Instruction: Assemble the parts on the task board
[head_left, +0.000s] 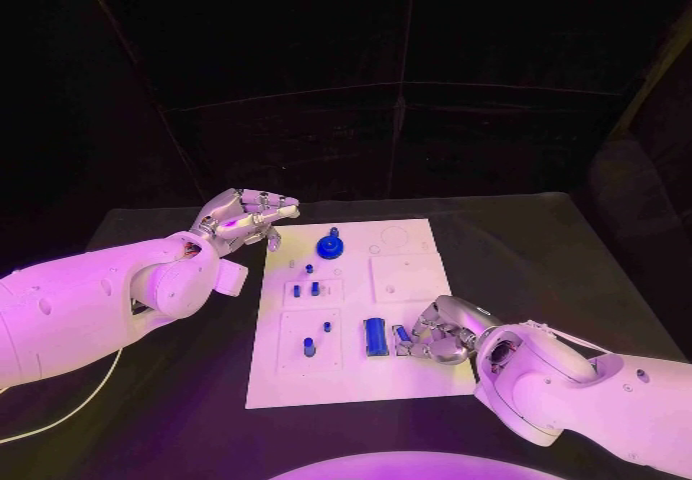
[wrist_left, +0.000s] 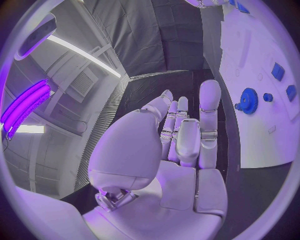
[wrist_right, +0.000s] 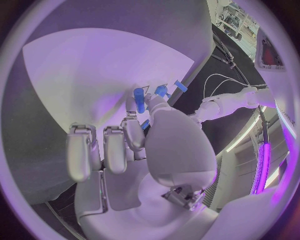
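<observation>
Black table (head_left: 577, 250) is carrying the task board (head_left: 411, 380). Right hand (head_left: 440, 335) is pinching a small blue part (wrist_right: 145, 124); left hand (head_left: 245, 222) is hovering off-board, fingers loosely spread, holding nothing.

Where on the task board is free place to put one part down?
The task board is bare along its near edge, below the right hand, and at the far right corner beyond the blue gear. The left column is crowded with small blue parts, and the blue cylinder lies beside the right hand.
</observation>
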